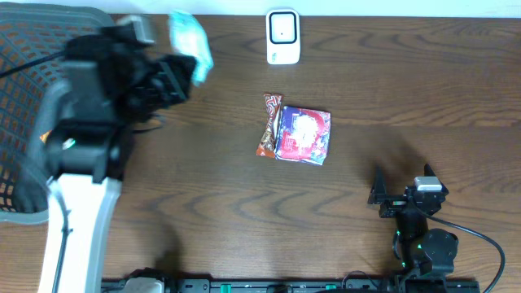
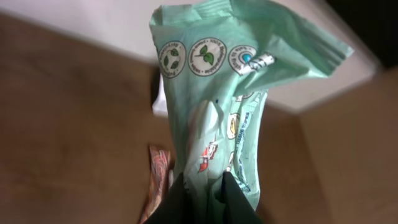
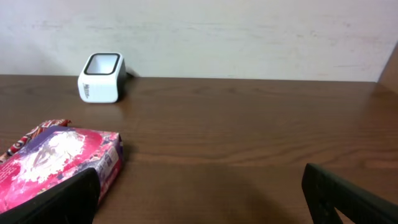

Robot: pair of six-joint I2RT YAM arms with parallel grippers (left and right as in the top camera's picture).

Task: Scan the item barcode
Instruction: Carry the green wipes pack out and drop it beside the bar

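Fingers of the right gripper [image 1: 403, 185] stood spread wide and empty, low at the near side of the table [image 1: 203, 187]. Mid-table lay a pink packet [image 1: 303, 134] touching a brown wrapper [image 1: 268, 126]. Farther left, the left gripper [image 2: 205, 190] pinched a mint-green packet [image 2: 217, 93] off the table, apart from the white scanner [image 1: 283, 37] at the far edge.

No word or number can be read for certain. The green packet [image 2: 211, 93] bears three round seals in a row near its top: an arrow seal [image 2: 172, 59] with arrows circling, a leaf seal [image 2: 203, 55] with a sprig, and a dot seal [image 2: 244, 60] with a blue spot, each ringed by lettering too small to make out, and the print lower down is blurred. The scanner [image 3: 101, 77] carries a small dark mark on its side and the pink pack [image 3: 59, 158] fine print along its edge, both illegible.
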